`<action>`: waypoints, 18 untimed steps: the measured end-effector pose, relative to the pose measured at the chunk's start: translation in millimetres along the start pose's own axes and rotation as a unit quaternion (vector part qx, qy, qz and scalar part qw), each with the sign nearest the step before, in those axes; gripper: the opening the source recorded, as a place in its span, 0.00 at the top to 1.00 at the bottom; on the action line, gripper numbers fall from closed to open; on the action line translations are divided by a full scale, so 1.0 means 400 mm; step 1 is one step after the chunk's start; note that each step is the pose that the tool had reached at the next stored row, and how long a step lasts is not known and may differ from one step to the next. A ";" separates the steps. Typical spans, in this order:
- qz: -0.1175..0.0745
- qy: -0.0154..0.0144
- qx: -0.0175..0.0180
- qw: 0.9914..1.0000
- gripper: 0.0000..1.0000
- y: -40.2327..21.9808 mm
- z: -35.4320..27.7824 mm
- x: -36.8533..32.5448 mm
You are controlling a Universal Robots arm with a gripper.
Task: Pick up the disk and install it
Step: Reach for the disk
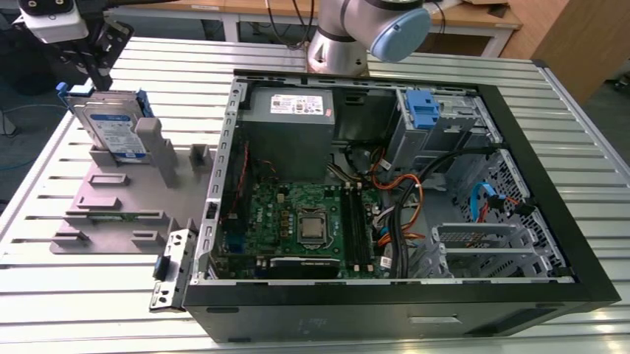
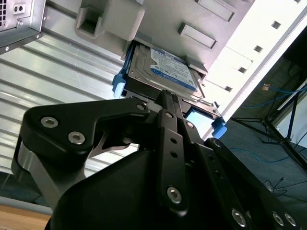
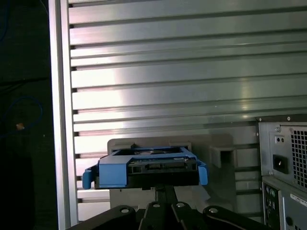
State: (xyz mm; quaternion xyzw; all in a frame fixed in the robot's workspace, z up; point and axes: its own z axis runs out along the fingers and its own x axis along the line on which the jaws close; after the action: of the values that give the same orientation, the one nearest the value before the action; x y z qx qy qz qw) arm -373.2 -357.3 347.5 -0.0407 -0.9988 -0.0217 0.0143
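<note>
One disk [image 1: 111, 127] upright in grey holder [image 1: 113, 195], pincer [image 2: 166, 99] closed, empty, just above its edge.

The disk [image 1: 106, 124] has its lower end hidden in the grey holder [image 1: 123, 181]. In the second wrist view the gripper [image 2: 167, 103] covers its near edge.

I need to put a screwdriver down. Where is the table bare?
Bare slats of the table lie on the near side of the grey holder at the exterior view's left, and, at its right, in a narrow strip beside the computer case. Crowded: the holder, where the disk stands upright, and the case's inside.
</note>
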 end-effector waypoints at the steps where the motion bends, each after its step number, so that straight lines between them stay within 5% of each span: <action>1: 0.000 0.000 0.000 1.000 0.89 0.001 0.002 0.000; 18: 0.000 0.000 0.000 1.000 0.89 0.014 0.016 0.001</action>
State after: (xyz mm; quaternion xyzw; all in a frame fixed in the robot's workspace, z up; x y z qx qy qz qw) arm -373.2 -351.5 341.4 -0.0406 -0.9988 -0.0216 0.0144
